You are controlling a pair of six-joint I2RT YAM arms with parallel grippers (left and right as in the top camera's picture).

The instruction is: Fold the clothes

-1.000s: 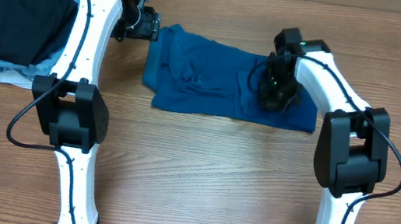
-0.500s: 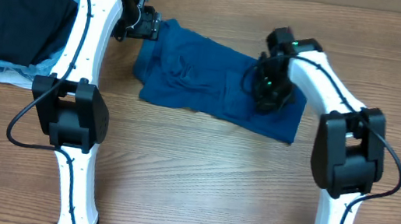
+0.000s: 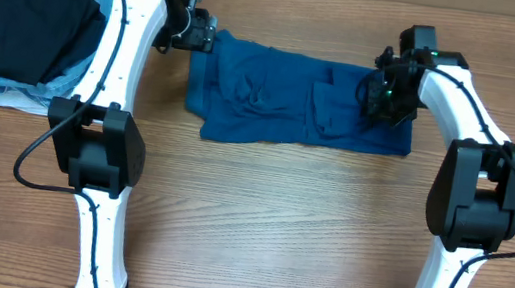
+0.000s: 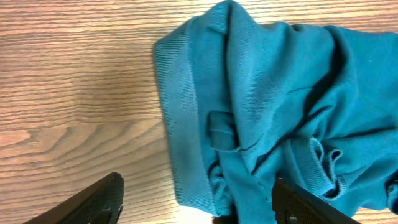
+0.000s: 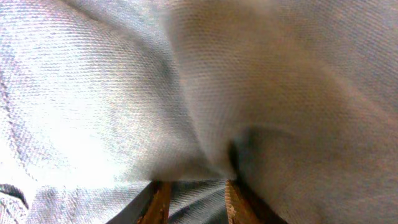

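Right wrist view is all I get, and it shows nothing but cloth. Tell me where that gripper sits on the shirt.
Observer: The right gripper is down on the right end of the blue T-shirt, which lies as a rumpled strip across the far side of the table.
Operator: Report the other arm.
Observer: The left gripper is at the shirt's far left corner, jaws wide open over a ribbed edge.
Operator: List whatever else is out there.
Observer: A black garment sits on pale blue ones at the far left, apart from the shirt.
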